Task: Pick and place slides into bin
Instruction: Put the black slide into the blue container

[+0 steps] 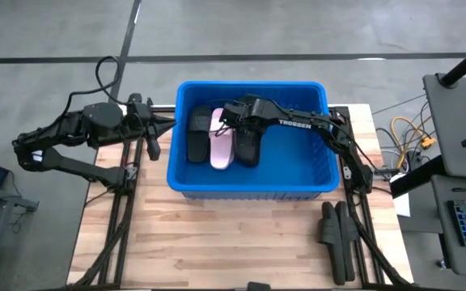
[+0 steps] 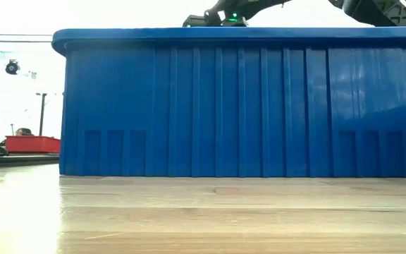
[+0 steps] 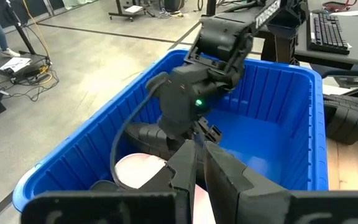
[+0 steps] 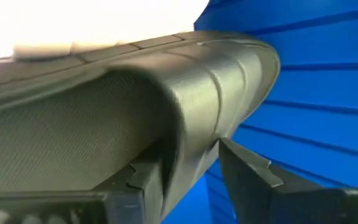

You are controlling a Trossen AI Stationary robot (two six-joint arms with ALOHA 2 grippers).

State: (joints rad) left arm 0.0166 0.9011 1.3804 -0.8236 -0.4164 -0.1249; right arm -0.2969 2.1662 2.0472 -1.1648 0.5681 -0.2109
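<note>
The blue bin (image 1: 298, 174) stands mid-table. In it lie a black slide (image 1: 197, 133) and a pale pink slide (image 1: 220, 145) side by side. My right gripper (image 1: 235, 113) reaches into the bin from the right and is closing on another black slide (image 1: 247, 144) beside the pink one. My left gripper (image 3: 199, 158) hovers shut and empty outside the bin's left wall (image 1: 171, 137). The low view shows only the bin's front wall (image 2: 238, 106). My right gripper has the black slide's curved edge (image 4: 194, 146) between its two open fingers (image 4: 247, 174), at the slide's far end. The fingers slant down into the bin from the right. Whether the slide rests on the bin's floor, I cannot tell.
A pair of black slides (image 1: 338, 234) lies on the wooden table at the near right. The bin's right half (image 1: 298, 145) holds bare floor. Desks, a keyboard and cables stand beyond the table's right edge.
</note>
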